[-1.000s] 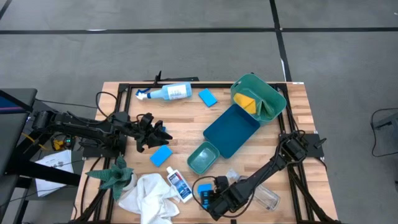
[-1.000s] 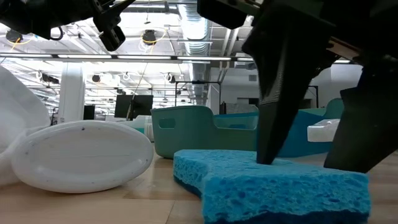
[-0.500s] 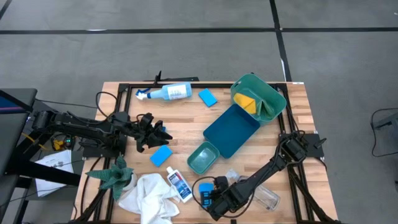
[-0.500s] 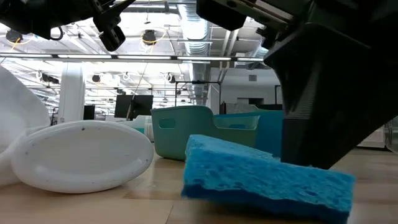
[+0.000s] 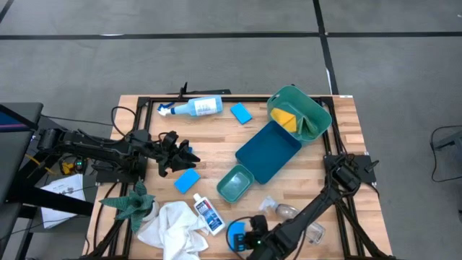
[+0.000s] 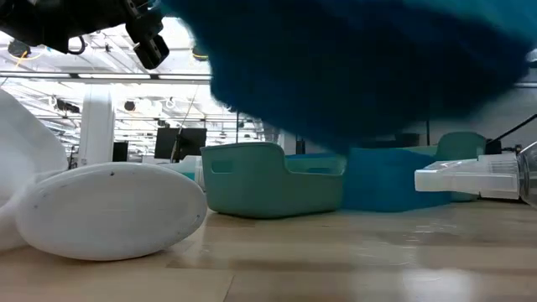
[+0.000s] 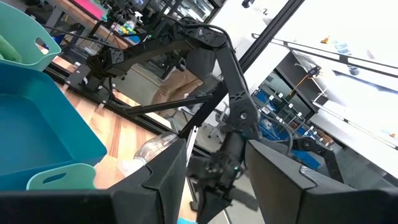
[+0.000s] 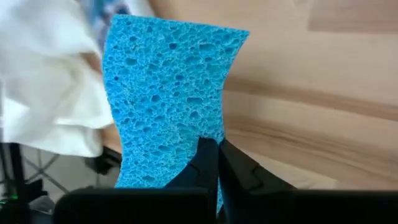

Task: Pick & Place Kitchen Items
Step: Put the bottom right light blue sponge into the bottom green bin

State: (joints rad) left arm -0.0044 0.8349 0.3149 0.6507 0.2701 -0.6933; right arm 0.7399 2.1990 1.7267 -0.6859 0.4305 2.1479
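A blue sponge (image 8: pixel 168 93) is lifted above the table's near edge with my right gripper (image 8: pixel 214 146) shut on it. In the high view that sponge (image 5: pixel 234 237) shows beside the gripper (image 5: pixel 244 241), and it fills the top of the low view (image 6: pixel 352 67). My left gripper (image 5: pixel 178 153) hangs open over the table's left side, touching nothing. Two more blue sponges (image 5: pixel 187 180) (image 5: pixel 241 113) lie flat on the table. Also lying there are a spray bottle (image 5: pixel 195 107), a small white bottle (image 5: pixel 208 214), a white cloth (image 5: pixel 173 227) and a clear bottle (image 5: pixel 292 215). A yellow pad (image 5: pixel 285 117) rests in a teal bin (image 5: pixel 315 110). My right gripper pinches the sponge between its two fingers at one edge (image 8: pixel 198 132). The fingers slant downward, coming from the table's right. The sponge sticks out beyond the fingertips, clear of the table.
A dark blue tray (image 5: pixel 268 149) and a small teal bin (image 5: pixel 235 183) sit at the table's middle. A green spiky plant (image 5: pixel 130 204) stands near the left front corner. The cloth and the small bottle lie close to the held sponge.
My right gripper has shut on the sponge, then risen and drawn toward the table's near edge. The sponge lay flat on the table, tipped up at one end, and is now lifted clear.
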